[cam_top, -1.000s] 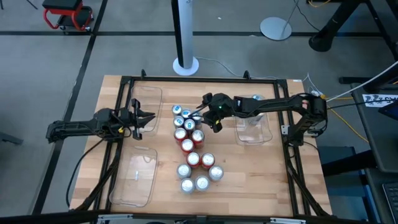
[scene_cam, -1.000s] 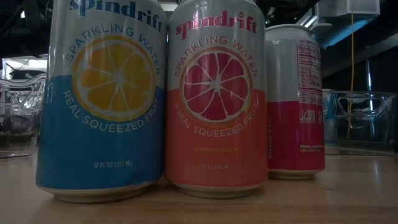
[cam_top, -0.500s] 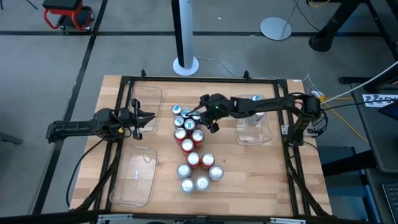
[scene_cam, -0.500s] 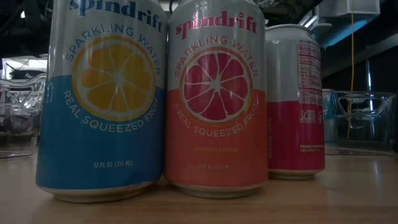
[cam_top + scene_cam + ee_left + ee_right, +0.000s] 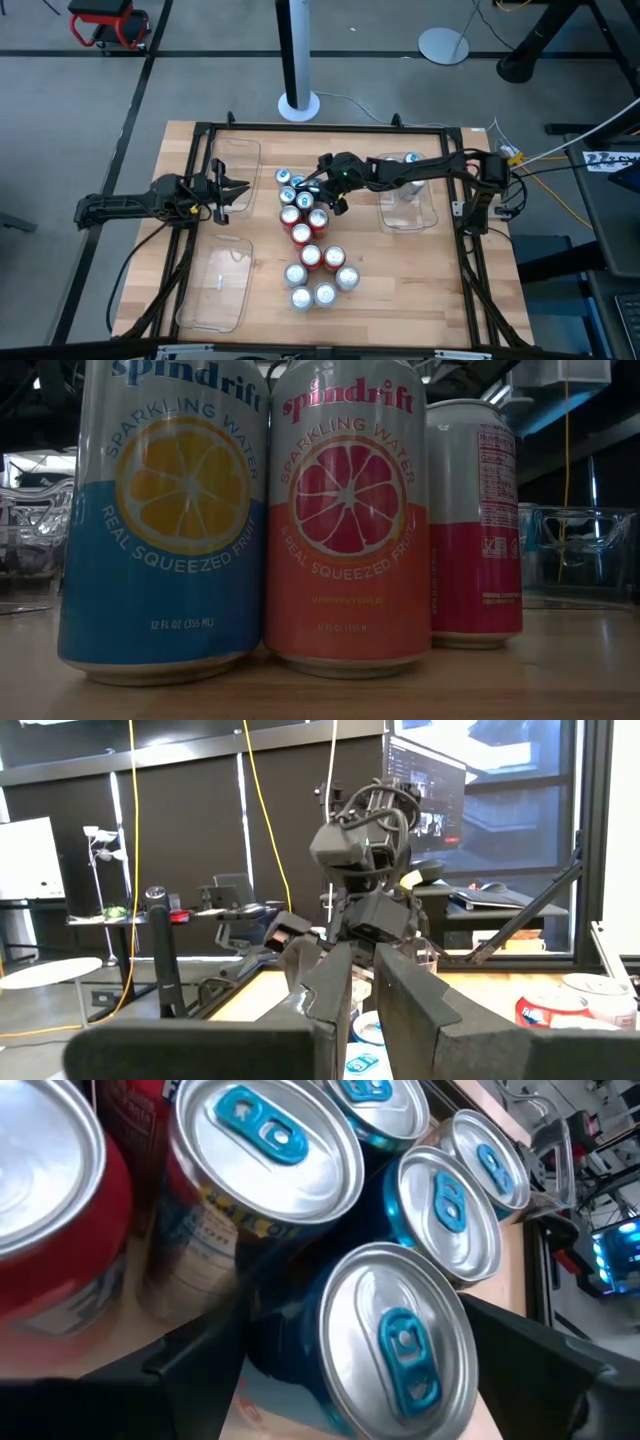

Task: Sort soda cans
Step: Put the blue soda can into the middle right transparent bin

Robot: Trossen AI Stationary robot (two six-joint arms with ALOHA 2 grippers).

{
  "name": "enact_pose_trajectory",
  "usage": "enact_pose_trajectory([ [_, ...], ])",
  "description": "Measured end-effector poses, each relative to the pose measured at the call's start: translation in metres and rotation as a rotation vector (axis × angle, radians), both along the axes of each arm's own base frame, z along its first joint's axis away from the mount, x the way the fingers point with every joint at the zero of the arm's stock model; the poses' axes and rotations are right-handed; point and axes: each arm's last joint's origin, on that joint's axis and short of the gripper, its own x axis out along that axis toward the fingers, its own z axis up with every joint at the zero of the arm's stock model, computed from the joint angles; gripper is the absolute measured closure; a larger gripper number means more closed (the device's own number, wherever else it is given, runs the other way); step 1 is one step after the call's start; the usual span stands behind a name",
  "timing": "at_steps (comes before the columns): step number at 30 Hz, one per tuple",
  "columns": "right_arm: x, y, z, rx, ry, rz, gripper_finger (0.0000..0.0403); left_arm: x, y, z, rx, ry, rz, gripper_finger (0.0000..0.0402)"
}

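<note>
right claw [image 5: 318, 192] open, we see its fingers either side of an upright blue can [image 5: 395, 1345] | can in the cluster's far end, mid-table [image 5: 450, 290] | left claw [image 5: 240, 193] closed (parked well apart); right arm nearer

"spindrift SPARKLING WATER REAL SQUEEZED FRUIT" on two soda cans [image 5: 165, 520]

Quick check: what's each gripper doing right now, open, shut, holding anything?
Left gripper: shut, empty, waiting at the table's left side.
Right gripper: open, fingers straddling a blue can in the far cluster, not yet closed on it.
</note>
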Motion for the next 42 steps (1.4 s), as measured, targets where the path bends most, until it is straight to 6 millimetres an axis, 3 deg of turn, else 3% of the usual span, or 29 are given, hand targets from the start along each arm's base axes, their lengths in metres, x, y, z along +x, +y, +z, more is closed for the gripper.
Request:
enact_pose_trajectory([
  [6, 0.002, 0.001, 0.000, 0.011, -0.024, 0.023, 0.0065, 0.000, 0.000, 0.000, 0.003, 0.001, 0.001, 0.0361],
  [15, 0.002, 0.001, 0.002, 0.018, -0.040, 0.035, 0.0129, 0.000, 0.000, 0.000, 0.000, 0.000, 0.000, 0.0361],
  [24, -0.003, 0.003, 0.009, -0.011, -0.018, 0.052, 0.0136, 0.000, 0.000, 0.000, 0.000, 0.000, 0.000, 0.0361],
  [42, -0.053, 0.009, 0.081, -0.097, -0.014, 0.011, 0.0147, 0.000, 0.000, 0.000, 0.000, -0.001, 0.000, 0.0361],
])
